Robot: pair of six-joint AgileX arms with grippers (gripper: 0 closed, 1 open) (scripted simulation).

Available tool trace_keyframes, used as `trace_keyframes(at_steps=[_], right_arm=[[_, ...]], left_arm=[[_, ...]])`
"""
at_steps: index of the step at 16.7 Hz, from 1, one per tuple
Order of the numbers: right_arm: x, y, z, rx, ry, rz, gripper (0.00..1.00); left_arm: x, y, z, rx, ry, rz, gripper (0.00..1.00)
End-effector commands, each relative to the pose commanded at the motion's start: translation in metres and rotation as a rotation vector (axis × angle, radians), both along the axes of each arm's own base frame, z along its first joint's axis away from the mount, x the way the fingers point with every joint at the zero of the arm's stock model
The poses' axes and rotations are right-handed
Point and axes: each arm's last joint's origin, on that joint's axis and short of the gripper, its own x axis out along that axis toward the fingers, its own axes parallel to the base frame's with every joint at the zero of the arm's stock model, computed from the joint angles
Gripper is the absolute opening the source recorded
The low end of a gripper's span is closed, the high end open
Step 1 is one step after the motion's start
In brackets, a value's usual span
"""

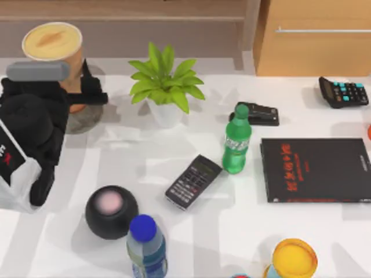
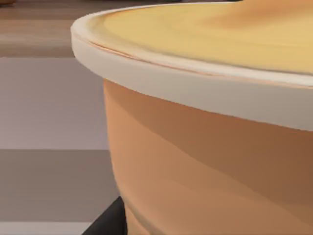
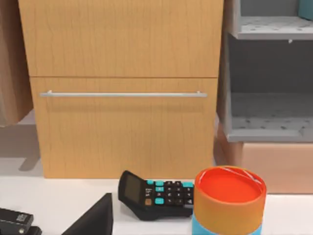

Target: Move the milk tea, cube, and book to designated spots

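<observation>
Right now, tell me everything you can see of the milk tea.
The milk tea is a tall tapered orange-tan cup with a wide creamy yellow top and a white rim. It stands upright at the table's far left corner, above a round grey disc. My left gripper is around its lower body; in the left wrist view the cup wall looms close, smooth and matte, with a dark finger by its base.

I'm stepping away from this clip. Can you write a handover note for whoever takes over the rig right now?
Left gripper: at the table's far left, closed around the milk tea, which appears lifted above a grey coaster.
Right gripper: empty, facing the calculator at the far right.
Milk tea's placement is unconfirmed; I can't locate the cube or the teal book here. The black book at right isn't part of the job.
Left: all three placements.
</observation>
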Motion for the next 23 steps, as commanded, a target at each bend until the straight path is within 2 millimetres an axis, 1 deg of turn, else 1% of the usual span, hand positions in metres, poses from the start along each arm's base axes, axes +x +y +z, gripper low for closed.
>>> trace_keyframes(at_steps=[5,6,15,17,21,23], right_arm=[[0.000,0.000,0.000,0.000,0.000,0.000,1.00],[0.000,0.000,0.000,0.000,0.000,0.000,1.00],[0.000,0.000,0.000,0.000,0.000,0.000,1.00],[0.000,0.000,0.000,0.000,0.000,0.000,1.00],[0.000,0.000,0.000,0.000,0.000,0.000,1.00],[0.000,0.000,0.000,0.000,0.000,0.000,1.00]], left_arm=[[0.000,0.000,0.000,0.000,0.000,0.000,0.98],[0.000,0.000,0.000,0.000,0.000,0.000,1.00],[-0.001,0.000,0.000,0.000,-0.002,0.000,1.00],[-0.008,-0.001,0.001,-0.001,-0.004,-0.004,1.00],[-0.028,0.001,0.000,0.000,0.002,0.001,1.00],[-0.030,0.001,0.000,0.000,0.000,0.001,1.00]])
